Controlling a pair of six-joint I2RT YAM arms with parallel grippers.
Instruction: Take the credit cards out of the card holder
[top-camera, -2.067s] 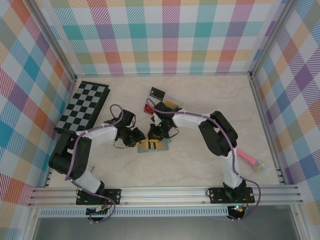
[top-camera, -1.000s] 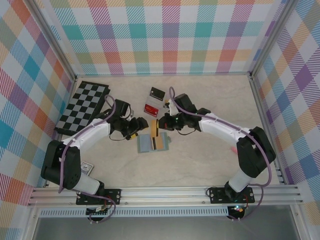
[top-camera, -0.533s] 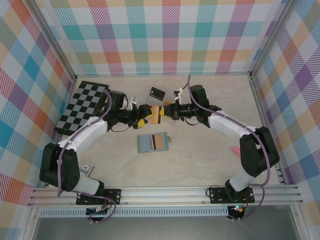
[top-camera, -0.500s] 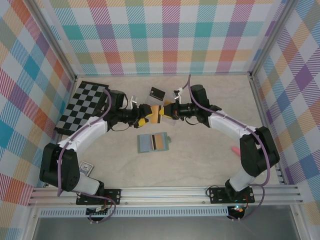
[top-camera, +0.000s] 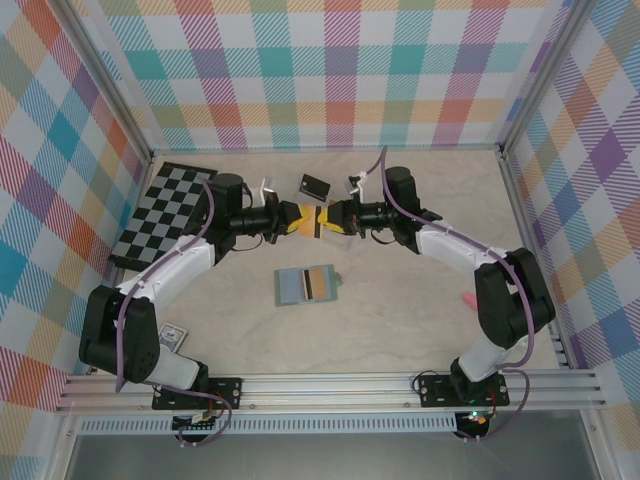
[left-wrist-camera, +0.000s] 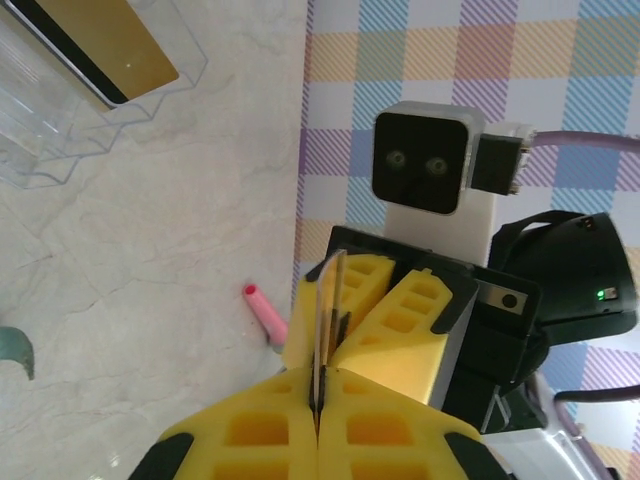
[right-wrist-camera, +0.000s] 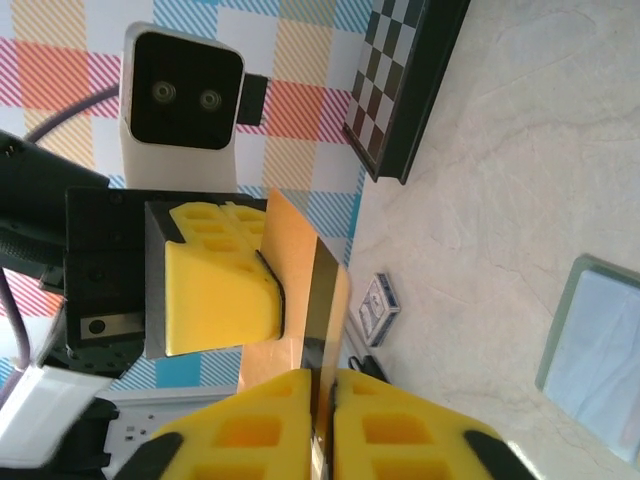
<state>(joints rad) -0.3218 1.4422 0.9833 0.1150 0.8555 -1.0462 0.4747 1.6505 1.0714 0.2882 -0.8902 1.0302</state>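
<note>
One yellow-orange credit card (top-camera: 311, 220) hangs in the air between both grippers, over the back of the table. My left gripper (top-camera: 294, 217) is shut on one end; in the left wrist view its fingertips (left-wrist-camera: 322, 385) pinch the card's thin edge (left-wrist-camera: 328, 310). My right gripper (top-camera: 333, 217) straddles the other end (right-wrist-camera: 300, 260), its jaws (right-wrist-camera: 325, 390) parted by a narrow slit wider than the card. The grey-green card holder (top-camera: 293, 287) lies open on the table in front, with another card (top-camera: 320, 283) in its right half.
A clear plastic tray (left-wrist-camera: 60, 130) holding a gold card (left-wrist-camera: 100, 45) sits below the grippers, and a black card (top-camera: 315, 185) lies behind. A chessboard (top-camera: 170, 210) is at the back left, a card deck (top-camera: 172, 335) near left, a pink object (top-camera: 468, 297) right.
Both grippers moved back from the card holder, the right one carrying the card. The left gripper has closed on the card's free end. The right gripper's jaws are about as far open as before.
</note>
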